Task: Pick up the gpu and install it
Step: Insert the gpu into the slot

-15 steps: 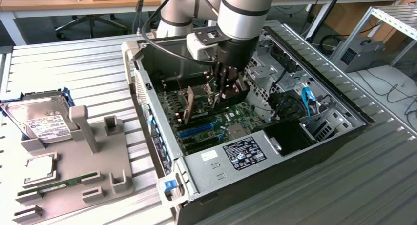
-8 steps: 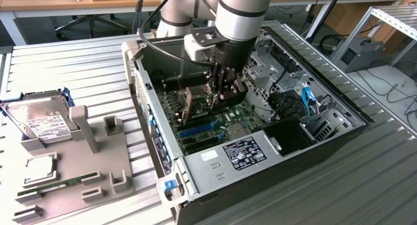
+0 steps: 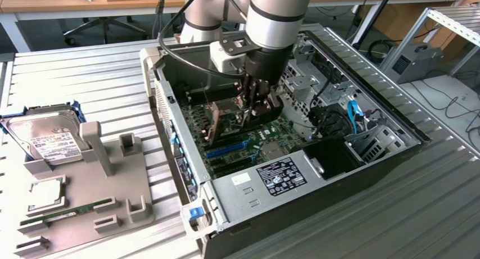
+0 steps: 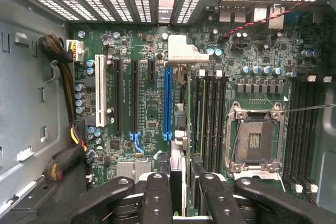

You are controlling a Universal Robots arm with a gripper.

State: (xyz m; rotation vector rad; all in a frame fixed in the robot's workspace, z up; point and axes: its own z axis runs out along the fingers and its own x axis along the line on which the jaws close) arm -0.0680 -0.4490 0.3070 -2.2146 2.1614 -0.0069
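One open computer case (image 3: 225,57) is seen lying on its side on a ribbed metal table (image 3: 82,79), with one green motherboard (image 3: 248,141) inside it. On the exterior view's left, one grey holder tray (image 3: 90,197) is set on the table; one silver hard drive (image 3: 49,141), one square processor chip (image 3: 45,194) and one slim green memory stick (image 3: 64,212) are laid on or beside it.

One arm is lowered steeply from above into the case, its gripper (image 3: 259,107) held just over the motherboard. In the wrist view, two black fingers (image 4: 156,198) are seen narrowly set, opening around the gpu (image 4: 177,156), a thin dark card standing edge-on between them. Its metal bracket (image 4: 184,53) is seen at the far end, near the case's rear slots. The card appears to stand just beside one blue slot (image 4: 168,100), though whether it touches the slot cannot be told. One white slot (image 4: 100,98) and one empty processor socket (image 4: 255,140) are counted on the board.

Beyond the table, wooden desks (image 3: 90,0) and a grey floor are seen, and cables are laid on the exterior view's right.
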